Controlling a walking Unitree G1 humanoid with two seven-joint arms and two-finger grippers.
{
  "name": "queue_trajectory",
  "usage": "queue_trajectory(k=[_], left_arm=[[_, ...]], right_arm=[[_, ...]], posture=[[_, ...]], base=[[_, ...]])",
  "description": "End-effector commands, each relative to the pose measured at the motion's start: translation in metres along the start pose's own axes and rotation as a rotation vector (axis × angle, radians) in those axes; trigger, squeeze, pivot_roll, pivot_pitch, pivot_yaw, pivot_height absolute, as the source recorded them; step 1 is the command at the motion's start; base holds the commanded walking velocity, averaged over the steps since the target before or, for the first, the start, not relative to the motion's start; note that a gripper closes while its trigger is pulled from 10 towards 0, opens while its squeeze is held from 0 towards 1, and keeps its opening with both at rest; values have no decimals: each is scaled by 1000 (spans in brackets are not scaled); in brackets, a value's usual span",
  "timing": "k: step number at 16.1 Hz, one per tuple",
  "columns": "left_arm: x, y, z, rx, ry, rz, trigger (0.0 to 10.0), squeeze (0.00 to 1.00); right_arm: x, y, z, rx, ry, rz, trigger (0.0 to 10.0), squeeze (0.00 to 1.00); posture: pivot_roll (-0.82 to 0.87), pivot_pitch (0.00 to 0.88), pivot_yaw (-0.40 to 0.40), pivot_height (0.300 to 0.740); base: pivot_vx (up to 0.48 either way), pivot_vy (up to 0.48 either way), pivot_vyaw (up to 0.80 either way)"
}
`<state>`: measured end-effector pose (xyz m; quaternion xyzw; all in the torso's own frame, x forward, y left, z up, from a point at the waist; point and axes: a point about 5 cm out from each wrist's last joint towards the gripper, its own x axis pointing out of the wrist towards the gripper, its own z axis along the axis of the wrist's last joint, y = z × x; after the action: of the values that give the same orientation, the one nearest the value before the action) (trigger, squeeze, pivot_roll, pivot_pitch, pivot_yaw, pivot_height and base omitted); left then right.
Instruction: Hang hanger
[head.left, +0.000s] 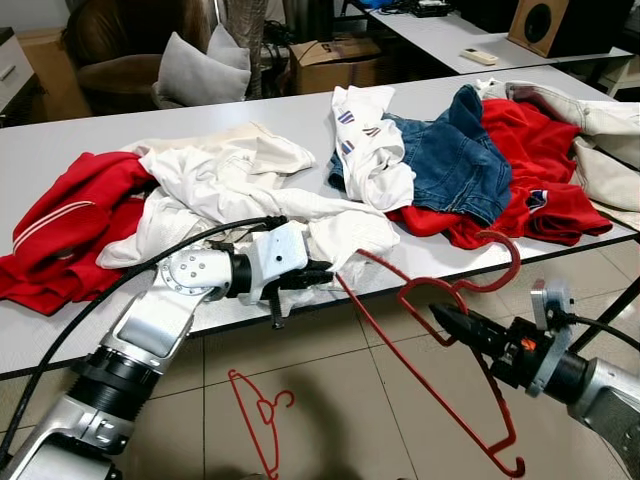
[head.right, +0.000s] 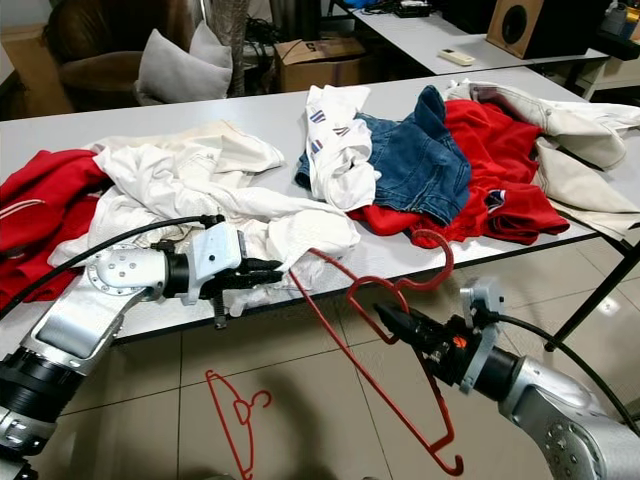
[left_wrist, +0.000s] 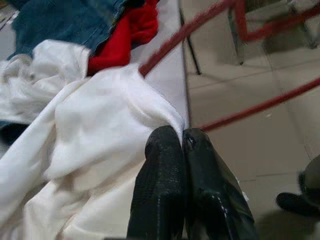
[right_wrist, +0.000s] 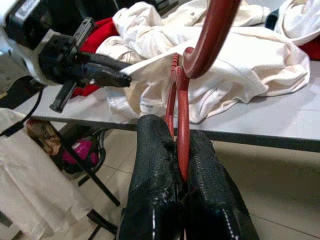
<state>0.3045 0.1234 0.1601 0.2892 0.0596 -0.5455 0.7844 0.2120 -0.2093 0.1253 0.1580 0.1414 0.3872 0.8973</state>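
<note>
So the right gripper (head.left: 447, 319) is clamped on a red wire hanger (head.left: 440, 330) right at its neck, fingers squeezed together on the wire, holding it out in the air just off the front edge of the grey table (head.left: 300, 120), with the hook curling up toward the table edge and the triangle hanging down over the tiled floor (head.left: 340, 390). The left gripper (head.left: 322, 274) is at that same table edge, fingers pinched closed on a fold of the white garment (head.left: 230, 190) that spills over the edge, and one arm of the hanger pokes in right beside that fold, maybe into the fabric, hard to tell. Further back on the table from that there's a red garment (head.left: 70, 215), blue jeans (head.left: 450, 160), another red top (head.left: 530, 150) and a cream jacket (head.left: 610, 140). A second red hanger (head.left: 262, 415) lies on the floor below the table edge.
</note>
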Motion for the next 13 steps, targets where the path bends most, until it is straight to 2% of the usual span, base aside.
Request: queue_trajectory(k=[1, 2, 3, 4, 6, 7, 9, 13], left_arm=[[-5, 3, -2, 24, 24, 29, 0, 0], [-6, 3, -2, 23, 25, 30, 0, 0], [-9, 3, -2, 23, 18, 24, 0, 0], [-10, 2, -1, 22, 10, 19, 0, 0], [-11, 1, 1, 20, -15, 8, 0, 0], [-15, 6, 8, -6, -81, 50, 0, 0], [-22, 16, 17, -36, -147, 110, 0, 0], [-29, 19, 17, 48, -83, 99, 0, 0]], right_arm=[[-2, -5, 3, 18, -27, -41, 10000, 0], [-2, -7, 2, 29, -28, -59, 10000, 0], [3, -21, -1, 102, -51, -165, 10000, 0], [7, -25, -2, 136, -69, -190, 10000, 0], [22, -24, -2, 219, -103, -171, 10000, 0], [32, -23, -9, 289, -76, -173, 10000, 0], [39, -23, -11, 334, -88, -162, 10000, 0], [59, -13, 16, 440, -270, -56, 10000, 0]], posture=[[-210, 0, 26, 710], [-210, 0, 27, 710], [-212, 0, 35, 710], [-212, 0, 39, 710], [-210, 0, 40, 710], [-203, 0, 35, 710], [-196, 0, 34, 710], [-180, 0, 44, 710]], base=[[0, 0, 0], [0, 0, 0], [0, 0, 0], [0, 0, 0], [0, 0, 0], [0, 0, 0], [0, 0, 0], [0, 0, 0]])
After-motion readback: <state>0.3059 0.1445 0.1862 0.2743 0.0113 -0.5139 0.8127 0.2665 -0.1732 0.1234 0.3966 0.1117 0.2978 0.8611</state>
